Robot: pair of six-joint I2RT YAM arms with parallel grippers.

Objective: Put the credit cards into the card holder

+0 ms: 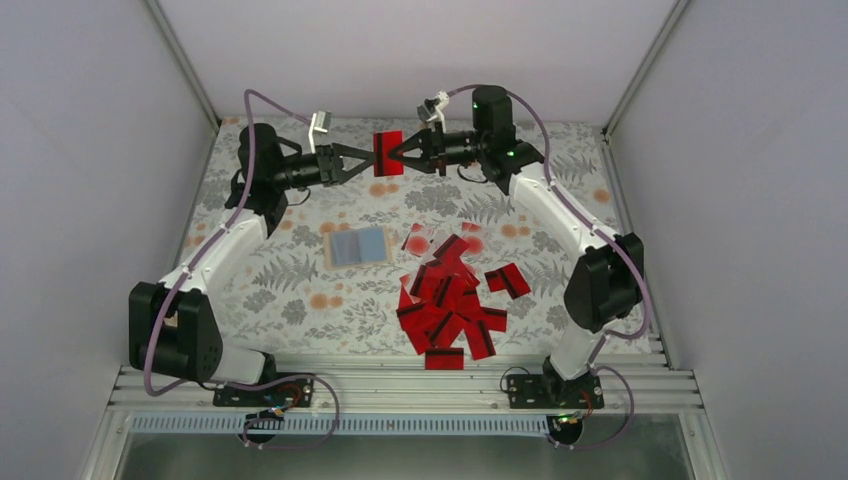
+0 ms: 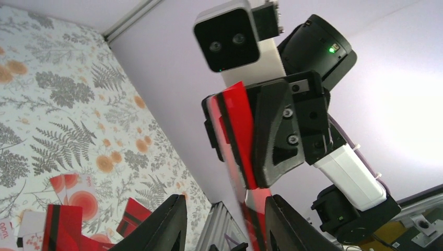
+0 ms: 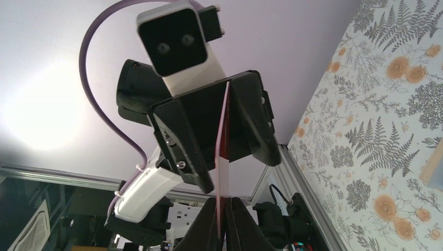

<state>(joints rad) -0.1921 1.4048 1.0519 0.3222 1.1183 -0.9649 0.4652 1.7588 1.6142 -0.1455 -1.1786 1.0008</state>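
Right gripper (image 1: 406, 153) pinches one red credit card (image 1: 387, 154), raised over far side | left gripper (image 1: 366, 160) half-wide around card's left edge, not clamped

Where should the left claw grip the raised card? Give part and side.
Its free edge, opposite the right claw, which is shut on the raised card. Bring the left claw in from the left, a pad on each flat face: the card sits edge-on in that claw's open gap.

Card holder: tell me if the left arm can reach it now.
Probably yes: the card holder lies uncovered on that arm's side, though the left gripper straddles the raised card.
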